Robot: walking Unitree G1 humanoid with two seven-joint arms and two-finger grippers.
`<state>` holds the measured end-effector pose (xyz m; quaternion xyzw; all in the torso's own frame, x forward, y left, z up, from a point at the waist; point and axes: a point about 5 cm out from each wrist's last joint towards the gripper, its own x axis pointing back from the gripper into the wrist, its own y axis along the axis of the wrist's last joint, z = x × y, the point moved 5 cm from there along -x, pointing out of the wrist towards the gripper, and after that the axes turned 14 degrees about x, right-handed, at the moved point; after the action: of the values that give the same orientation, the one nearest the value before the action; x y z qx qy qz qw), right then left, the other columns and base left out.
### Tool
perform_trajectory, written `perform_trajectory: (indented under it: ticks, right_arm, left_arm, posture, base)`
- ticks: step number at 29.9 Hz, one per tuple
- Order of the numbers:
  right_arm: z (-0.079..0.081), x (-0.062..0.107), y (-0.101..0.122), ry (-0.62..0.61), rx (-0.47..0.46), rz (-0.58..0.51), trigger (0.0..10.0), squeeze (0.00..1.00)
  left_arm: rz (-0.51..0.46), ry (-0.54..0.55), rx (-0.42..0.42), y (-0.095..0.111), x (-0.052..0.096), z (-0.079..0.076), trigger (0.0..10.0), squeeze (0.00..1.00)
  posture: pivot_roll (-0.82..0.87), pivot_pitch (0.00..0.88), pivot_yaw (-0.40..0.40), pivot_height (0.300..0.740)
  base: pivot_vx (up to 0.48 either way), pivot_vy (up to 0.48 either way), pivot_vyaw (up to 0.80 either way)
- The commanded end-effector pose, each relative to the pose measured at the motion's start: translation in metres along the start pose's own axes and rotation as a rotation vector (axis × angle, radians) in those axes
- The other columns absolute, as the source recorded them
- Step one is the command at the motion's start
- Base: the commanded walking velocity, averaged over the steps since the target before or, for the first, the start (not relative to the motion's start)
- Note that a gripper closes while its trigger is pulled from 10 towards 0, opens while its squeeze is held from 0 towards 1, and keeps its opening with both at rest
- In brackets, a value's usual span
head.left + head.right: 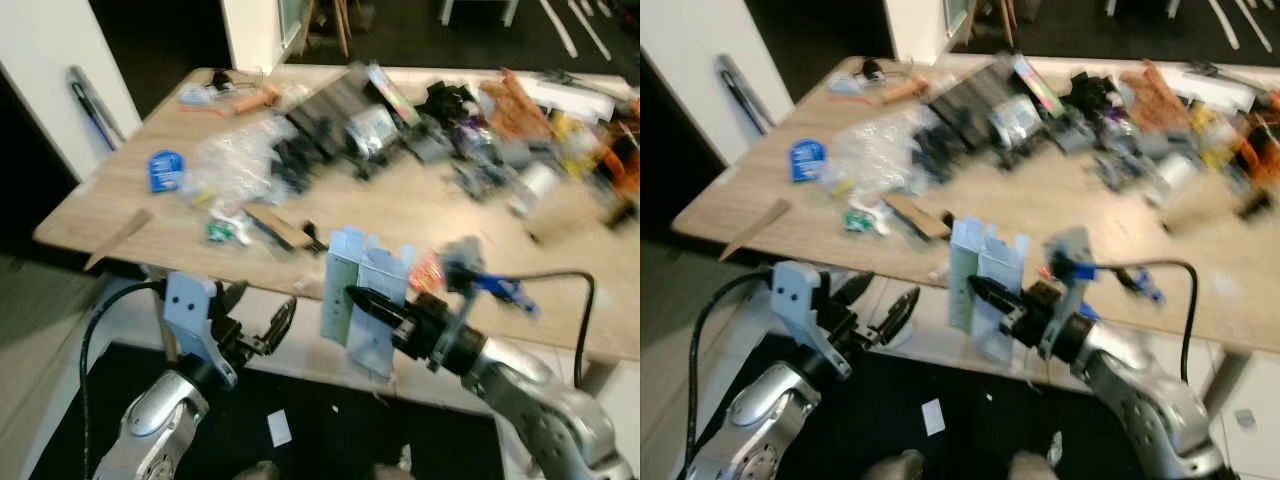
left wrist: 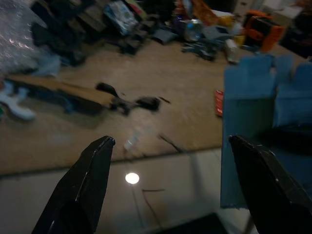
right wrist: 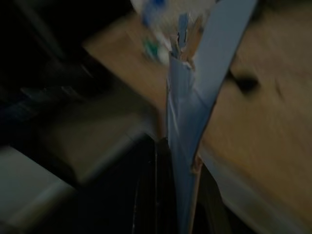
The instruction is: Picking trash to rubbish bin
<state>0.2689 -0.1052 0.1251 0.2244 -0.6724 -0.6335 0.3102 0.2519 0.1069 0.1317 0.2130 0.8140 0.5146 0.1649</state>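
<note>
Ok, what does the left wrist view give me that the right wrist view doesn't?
Left wrist view alone: the left gripper with its fingers spread wide and nothing between them, plus a brown cardboard strip and dark clutter on the table. Right wrist view alone: the blue carton edge-on, pinched between the right gripper's fingers. Both share the carton and the wooden table.

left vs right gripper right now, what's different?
The left gripper is open and holds nothing; the right gripper is shut on a pale blue carton. Both grippers sit at about the same height; the right gripper holds the carton upright at the table edge. Both have black fingers and silver arms.
</note>
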Motion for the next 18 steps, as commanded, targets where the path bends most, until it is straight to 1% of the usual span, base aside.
perform_trajectory:
  ticks: [1, 2, 3, 5, 7, 13, 15, 17, 18]
  right_arm:
    - [0.004, -0.004, -0.008, -0.003, 0.038, 0.032, 10.0, 0.00]
    - [0.001, -0.002, -0.019, -0.019, 0.094, 0.084, 10.0, 0.00]
    - [0.001, -0.002, -0.019, -0.019, 0.094, 0.084, 10.0, 0.00]
    - [-0.006, 0.000, -0.023, -0.066, 0.113, 0.096, 10.0, 0.00]
    - [-0.009, 0.001, -0.023, -0.087, 0.108, 0.087, 10.0, 0.00]
    - [-0.010, 0.000, -0.025, -0.107, 0.123, 0.091, 10.0, 0.00]
    - [-0.011, -0.001, -0.028, -0.119, 0.122, 0.098, 10.0, 0.00]
    - [-0.017, -0.001, -0.030, -0.167, 0.121, 0.105, 10.0, 0.00]
    - [-0.017, -0.001, -0.030, -0.167, 0.121, 0.105, 10.0, 0.00]
  left_arm:
    - [0.019, 0.032, 0.009, -0.004, 0.005, 0.008, 10.0, 0.00]
    - [0.024, 0.035, 0.010, -0.005, 0.006, 0.009, 10.0, 0.00]
    - [0.024, 0.035, 0.010, -0.005, 0.006, 0.009, 10.0, 0.00]
    - [0.045, 0.030, 0.025, -0.010, 0.009, 0.007, 10.0, 0.00]
    - [0.057, 0.022, 0.041, -0.014, 0.010, 0.005, 10.0, 0.00]
    - [0.056, 0.006, 0.067, -0.016, 0.010, 0.002, 10.0, 0.00]
    - [0.059, 0.009, 0.082, -0.017, 0.010, 0.003, 10.0, 0.00]
    - [0.056, 0.019, 0.110, -0.018, 0.011, 0.005, 10.0, 0.00]
    - [0.056, 0.019, 0.110, -0.018, 0.011, 0.005, 10.0, 0.00]
  posture:
    - [-0.13, 0.019, 0.029, 0.740]
    - [-0.13, 0.023, 0.031, 0.740]
    - [-0.13, 0.023, 0.031, 0.740]
    - [-0.13, 0.027, 0.035, 0.740]
    - [-0.13, 0.028, 0.036, 0.740]
    - [-0.13, 0.031, 0.038, 0.740]
    - [-0.13, 0.032, 0.039, 0.740]
    - [-0.14, 0.034, 0.043, 0.740]
    - [-0.14, 0.034, 0.043, 0.740]
  base:
    - [-0.360, 0.000, 0.00]
    - [-0.360, 0.000, 0.00]
    - [-0.360, 0.000, 0.00]
    - [-0.358, 0.000, 0.00]
    - [-0.353, 0.000, 0.00]
    - [0.000, 0.000, 0.00]
    - [0.000, 0.000, -0.80]
    - [0.000, 0.000, -0.80]
    - [0.000, 0.000, -0.80]
